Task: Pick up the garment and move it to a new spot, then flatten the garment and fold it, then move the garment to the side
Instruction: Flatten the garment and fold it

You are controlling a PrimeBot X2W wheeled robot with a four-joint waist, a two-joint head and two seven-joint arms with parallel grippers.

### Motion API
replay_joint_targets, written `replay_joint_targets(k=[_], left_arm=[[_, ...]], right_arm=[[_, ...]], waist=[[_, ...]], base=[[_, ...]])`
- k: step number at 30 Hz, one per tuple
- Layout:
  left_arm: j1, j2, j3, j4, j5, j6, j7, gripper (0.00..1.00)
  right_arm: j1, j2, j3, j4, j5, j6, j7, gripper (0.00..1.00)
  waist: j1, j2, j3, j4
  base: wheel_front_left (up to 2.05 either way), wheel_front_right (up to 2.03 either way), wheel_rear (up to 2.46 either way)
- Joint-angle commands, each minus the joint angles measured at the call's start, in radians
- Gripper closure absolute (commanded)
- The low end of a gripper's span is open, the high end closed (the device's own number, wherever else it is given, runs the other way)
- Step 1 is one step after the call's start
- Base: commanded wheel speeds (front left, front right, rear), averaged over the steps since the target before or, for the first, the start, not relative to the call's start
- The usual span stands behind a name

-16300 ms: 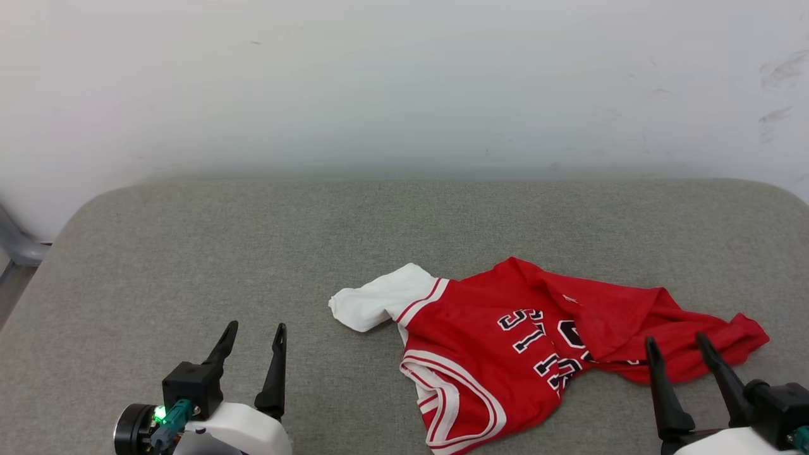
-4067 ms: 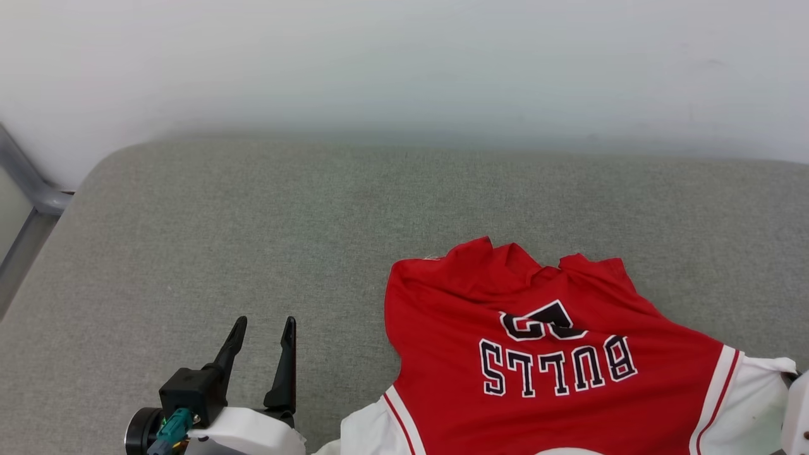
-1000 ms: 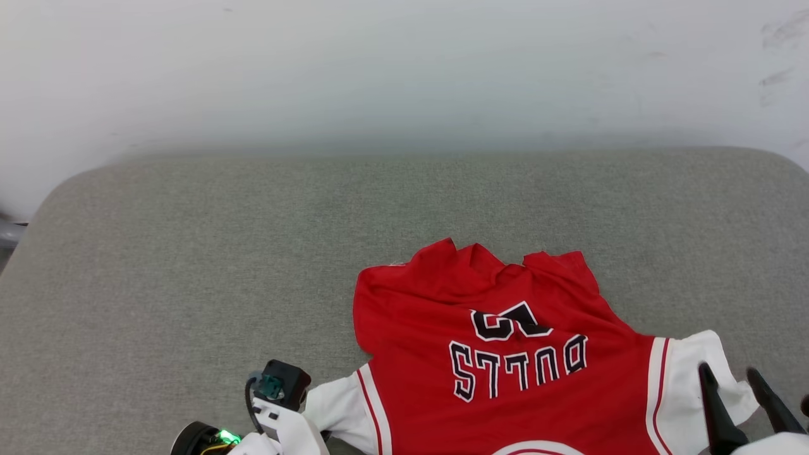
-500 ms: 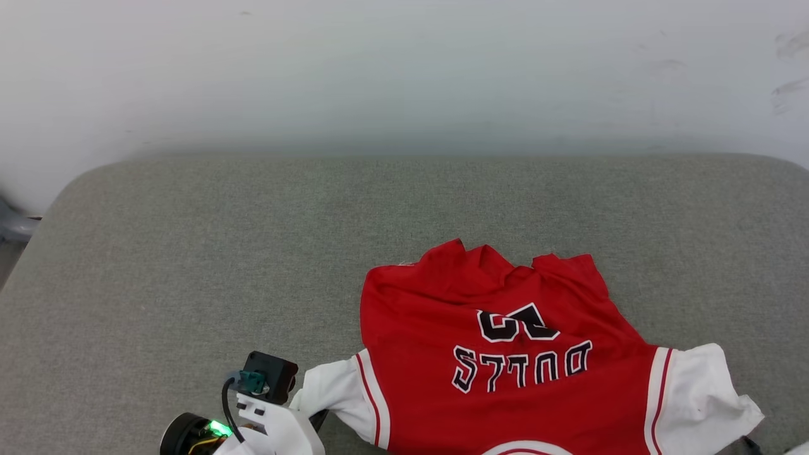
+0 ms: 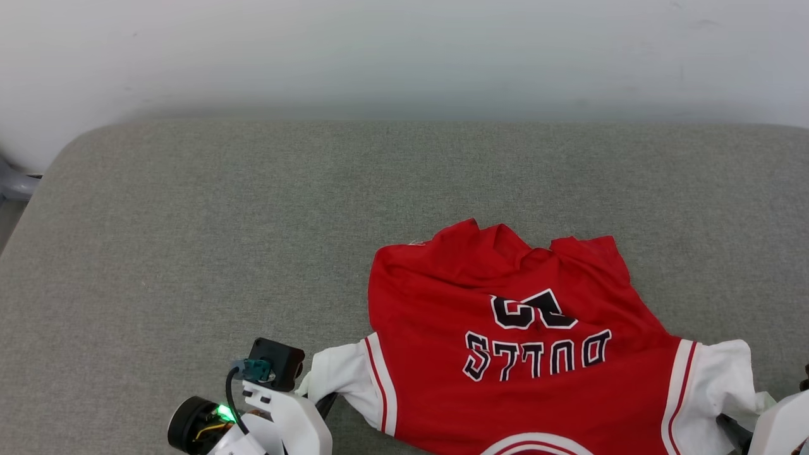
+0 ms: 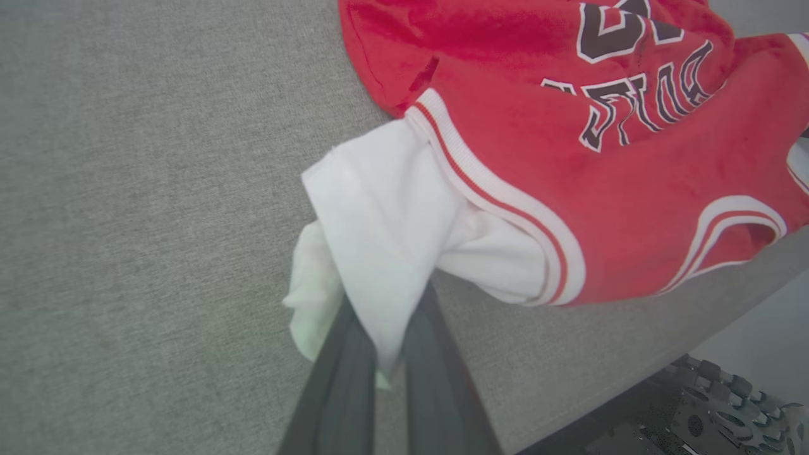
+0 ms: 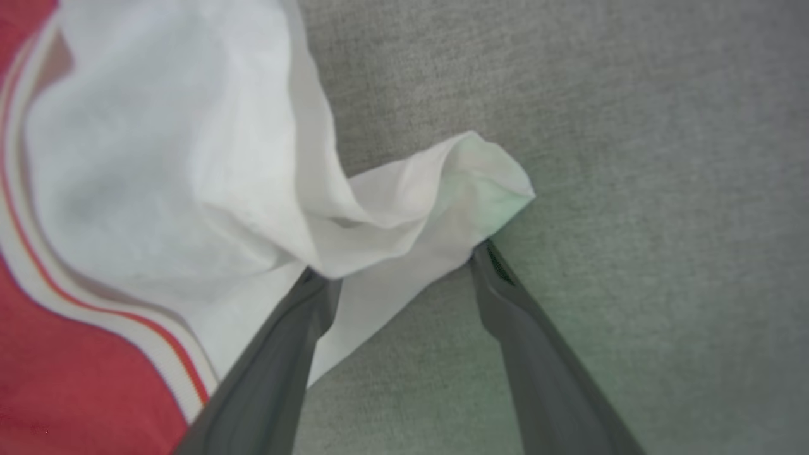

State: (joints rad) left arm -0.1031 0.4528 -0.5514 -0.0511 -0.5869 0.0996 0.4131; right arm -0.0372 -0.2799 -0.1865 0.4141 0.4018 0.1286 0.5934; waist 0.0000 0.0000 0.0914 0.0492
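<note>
The garment [image 5: 442,297], a red jersey with white sleeves and dark lettering upside down to me, lies spread on the grey cushion at the lower right of the head view. My left gripper [image 6: 379,360] is shut on the tip of its left white sleeve [image 6: 385,221]; in the head view that gripper [image 5: 318,397] sits at the sleeve's end. My right gripper [image 7: 404,268] stands open with the crumpled edge of the other white sleeve [image 7: 158,158] lying between and over its fingertips. The jersey's neck end runs off the bottom of the head view.
The grey padded surface [image 5: 221,221] stretches wide to the left and behind the jersey, up to a white wall [image 5: 404,50]. A grey metal bar [image 5: 12,184] shows at the far left. The cushion's near edge and a dark base [image 6: 727,411] appear in the left wrist view.
The head camera has shifted, so the whole picture moved. My right gripper dropped from beside the right sleeve to its edge. The left gripper stays at the left sleeve.
</note>
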Motion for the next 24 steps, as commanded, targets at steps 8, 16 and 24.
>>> replay_joint_targets(k=[8,16,24], left_arm=[[0.014,-0.007,0.001,0.009,-0.015,0.005,-0.013,1.0],[0.034,0.012,0.008,-0.032,-0.006,0.014,-0.035,1.0],[-0.042,0.034,0.083,-0.107,0.002,0.035,-0.086,1.0]], right_arm=[[0.005,-0.014,0.067,0.042,0.046,0.003,-0.002,1.0],[0.055,-0.068,0.038,-0.152,0.033,0.002,-0.06,1.0],[0.029,-0.034,-0.035,-0.444,-0.045,0.002,-0.07,1.0]], waist=[[0.0,0.0,-0.028,-0.002],[0.0,0.0,-0.105,-0.004],[0.0,0.0,-0.132,-0.016]], base=[[0.0,0.0,0.0],[0.0,0.0,0.0],[0.0,0.0,0.0]])
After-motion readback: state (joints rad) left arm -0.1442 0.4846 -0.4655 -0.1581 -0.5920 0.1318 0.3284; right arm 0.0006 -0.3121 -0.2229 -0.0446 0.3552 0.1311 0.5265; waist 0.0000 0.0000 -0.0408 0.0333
